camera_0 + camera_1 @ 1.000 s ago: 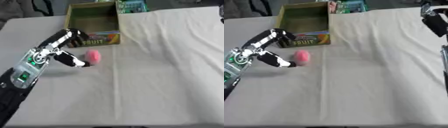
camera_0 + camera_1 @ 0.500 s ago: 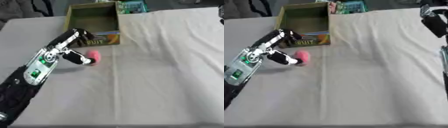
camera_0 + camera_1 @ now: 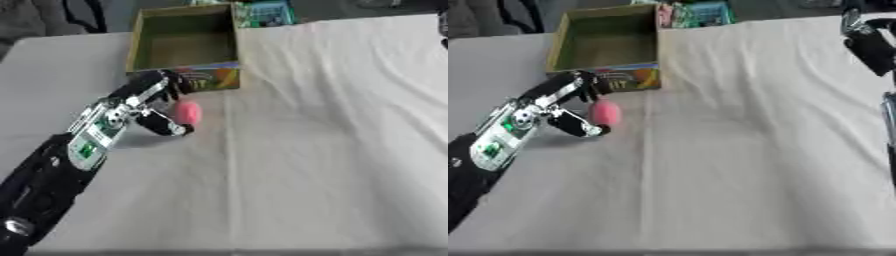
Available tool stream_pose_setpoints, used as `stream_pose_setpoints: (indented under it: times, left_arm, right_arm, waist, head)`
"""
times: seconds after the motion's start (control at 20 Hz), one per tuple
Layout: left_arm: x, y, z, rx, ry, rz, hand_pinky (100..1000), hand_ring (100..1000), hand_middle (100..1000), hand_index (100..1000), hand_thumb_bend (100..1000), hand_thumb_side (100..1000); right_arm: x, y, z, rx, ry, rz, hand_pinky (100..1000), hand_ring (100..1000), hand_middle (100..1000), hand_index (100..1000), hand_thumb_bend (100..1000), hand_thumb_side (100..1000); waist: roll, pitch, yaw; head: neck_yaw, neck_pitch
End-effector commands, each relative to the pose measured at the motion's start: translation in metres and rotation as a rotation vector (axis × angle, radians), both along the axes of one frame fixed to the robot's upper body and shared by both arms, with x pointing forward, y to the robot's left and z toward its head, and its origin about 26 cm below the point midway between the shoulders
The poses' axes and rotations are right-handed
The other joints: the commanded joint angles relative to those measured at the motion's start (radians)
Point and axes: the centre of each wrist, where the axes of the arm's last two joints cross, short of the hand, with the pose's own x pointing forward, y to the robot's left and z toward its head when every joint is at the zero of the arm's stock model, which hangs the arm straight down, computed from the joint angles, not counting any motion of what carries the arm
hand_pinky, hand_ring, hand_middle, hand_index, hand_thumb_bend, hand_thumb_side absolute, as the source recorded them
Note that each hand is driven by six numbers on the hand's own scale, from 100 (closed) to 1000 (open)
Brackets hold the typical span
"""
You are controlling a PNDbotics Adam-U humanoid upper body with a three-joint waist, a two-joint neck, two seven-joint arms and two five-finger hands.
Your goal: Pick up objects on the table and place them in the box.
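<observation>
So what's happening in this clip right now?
The robot's left hand is at a small pink object on the white-covered table, with fingers above it and the thumb below, closing around it but not clearly gripping yet. The object sits just in front of the open cardboard box, which looks empty from here. The right hand shows only partly at the upper right edge of the right eye view, away from the work. Nothing has gone into the box so far.
</observation>
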Motion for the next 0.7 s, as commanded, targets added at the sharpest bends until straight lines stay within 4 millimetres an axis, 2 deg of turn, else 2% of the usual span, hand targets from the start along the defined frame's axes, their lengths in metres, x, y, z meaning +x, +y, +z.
stream_pose_setpoints:
  times: [0.05, 0.4, 0.65, 0.7]
  left_arm:
    - [0.0036, 0.003, 0.0076, 0.052, -0.026, -0.002, 628, 633, 641, 746, 526, 100]
    - [0.0065, 0.006, 0.005, 0.103, -0.033, 0.011, 595, 586, 588, 694, 405, 100]
    - [0.0069, 0.009, 0.0029, 0.111, -0.047, 0.03, 560, 545, 545, 649, 369, 100]
    - [0.0069, 0.0097, 0.003, 0.111, -0.052, 0.034, 537, 513, 512, 612, 363, 100]
  right_arm:
    - [-0.0009, -0.0004, 0.011, -0.009, -0.031, 0.004, 724, 875, 700, 894, 100, 495]
    - [-0.0011, -0.0006, 0.0107, -0.008, -0.03, 0.003, 724, 875, 700, 894, 100, 495]
    - [-0.0013, -0.0009, 0.0108, -0.007, -0.032, 0.002, 724, 874, 699, 893, 100, 496]
    - [-0.0013, -0.0009, 0.0108, -0.007, -0.032, 0.002, 724, 875, 699, 893, 100, 496]
  waist:
    - [-0.003, -0.019, 0.0]
    - [-0.002, -0.02, -0.001]
    - [-0.002, -0.02, 0.0]
    - [-0.001, -0.021, 0.0]
  head:
    - [-0.001, 0.009]
    - [-0.003, 0.009]
    - [-0.004, 0.009]
    - [-0.004, 0.008]
